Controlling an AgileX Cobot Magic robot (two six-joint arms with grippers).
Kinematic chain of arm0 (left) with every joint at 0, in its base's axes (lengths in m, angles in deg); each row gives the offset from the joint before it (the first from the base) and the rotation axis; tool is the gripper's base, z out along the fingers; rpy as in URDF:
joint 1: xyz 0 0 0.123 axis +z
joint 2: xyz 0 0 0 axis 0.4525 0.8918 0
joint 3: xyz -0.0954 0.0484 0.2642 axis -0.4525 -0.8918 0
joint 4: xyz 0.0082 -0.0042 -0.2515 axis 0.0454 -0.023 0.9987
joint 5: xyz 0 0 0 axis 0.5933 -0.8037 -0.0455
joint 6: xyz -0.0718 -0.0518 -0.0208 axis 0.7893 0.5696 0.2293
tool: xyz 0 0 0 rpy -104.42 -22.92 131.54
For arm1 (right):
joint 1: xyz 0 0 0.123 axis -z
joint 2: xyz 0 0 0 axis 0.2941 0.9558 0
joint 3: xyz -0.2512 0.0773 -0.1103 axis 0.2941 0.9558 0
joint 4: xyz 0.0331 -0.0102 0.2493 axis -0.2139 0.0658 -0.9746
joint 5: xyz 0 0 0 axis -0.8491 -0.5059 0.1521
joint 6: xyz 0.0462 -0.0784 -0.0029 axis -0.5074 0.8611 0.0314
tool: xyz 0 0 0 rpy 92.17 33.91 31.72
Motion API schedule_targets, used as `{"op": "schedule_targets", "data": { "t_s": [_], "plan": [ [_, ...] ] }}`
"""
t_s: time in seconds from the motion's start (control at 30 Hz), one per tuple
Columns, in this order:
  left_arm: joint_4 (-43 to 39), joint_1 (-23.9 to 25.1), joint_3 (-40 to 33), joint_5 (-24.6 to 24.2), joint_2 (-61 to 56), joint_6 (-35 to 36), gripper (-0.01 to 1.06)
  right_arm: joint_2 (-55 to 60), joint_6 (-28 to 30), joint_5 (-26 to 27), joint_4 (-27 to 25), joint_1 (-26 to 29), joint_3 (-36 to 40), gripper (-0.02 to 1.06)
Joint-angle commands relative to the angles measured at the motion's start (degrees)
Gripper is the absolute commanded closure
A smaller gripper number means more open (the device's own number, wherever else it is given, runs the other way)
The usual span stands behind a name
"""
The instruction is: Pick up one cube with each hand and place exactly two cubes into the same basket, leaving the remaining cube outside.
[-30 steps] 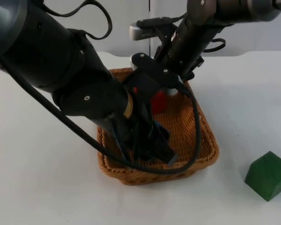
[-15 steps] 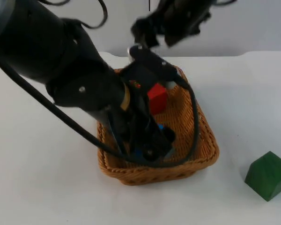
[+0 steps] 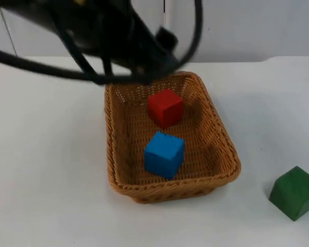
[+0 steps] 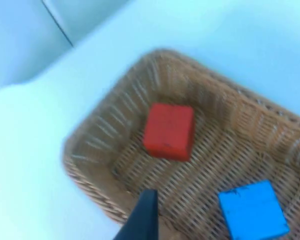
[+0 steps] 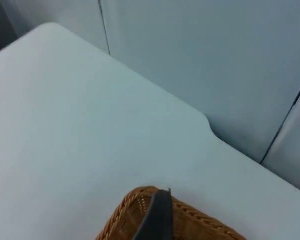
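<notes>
On the white table (image 3: 46, 170), taken largest to smallest: the left arm (image 3: 92, 36) is a dark blur across the far edge of the top view, above the basket's far rim; its gripper cannot be singled out there, and whether its fingers are open or closed I cannot tell. One black fingertip (image 4: 142, 220) stands in the left wrist view, looking down on the basket from above and holding nothing visible. The wicker basket (image 3: 224, 154) sits mid-table, upright. Inside it, the blue cube (image 3: 164, 154) lies near the front wall and the red cube (image 3: 166, 107) toward the far end, the two apart and each resting on the weave; the left wrist view confirms both (image 4: 252, 216) (image 4: 169, 131). The green cube (image 3: 294, 192) stands on the table well apart from the basket, toward the right front. The right gripper's fingertip (image 5: 157, 217) appears in the right wrist view over a corner of the basket rim (image 5: 132, 200), facing the partition wall (image 5: 200, 65); finger state of that gripper: cannot tell. Judgement: count is met, two in, one out, so the step in hand is clearing the arms away. To do it well, lift straight up and back so nothing catches the rim or drags the basket, keep the path away from the green cube, and leave both placed cubes untouched.
</notes>
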Motion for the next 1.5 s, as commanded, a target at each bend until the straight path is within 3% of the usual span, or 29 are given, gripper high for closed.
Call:
{"op": "schedule_targets", "data": {
  "t_s": [0.0,0.13,0.57,0.87,1.3,1.47],
  "plan": [
    [-0.23,0.09,-0.14,-1.89,-2.87,-0.05,0.17,-1.38,-0.12,-1.74,0.34,-0.26,-0.25,0.31],
    [-0.10,0.09,-0.14,-4.71,-8.77,-0.05,0.17,-3.02,-0.12,-5.70,0.34,-0.26,-0.25,0.31],
    [1.51,0.09,-0.14,-9.11,-14.64,0.17,0.17,-5.21,-0.12,-9.97,-0.26,-1.00,0.01,0.31],
    [1.93,0.09,-0.14,-12.38,-18.15,0.17,0.17,-10.81,0.53,-1.80,-2.99,-1.73,12.76,0.31],
    [6.09,0.09,-0.14,-12.73,-24.44,-2.19,0.17,-18.63,1.34,5.06,-2.99,-1.73,27.96,0.31],
    [7.30,0.09,-0.23,-15.63,-25.44,-3.50,0.17,-21.87,1.80,6.97,-2.99,-1.73,33.31,0.31]
  ]
}}
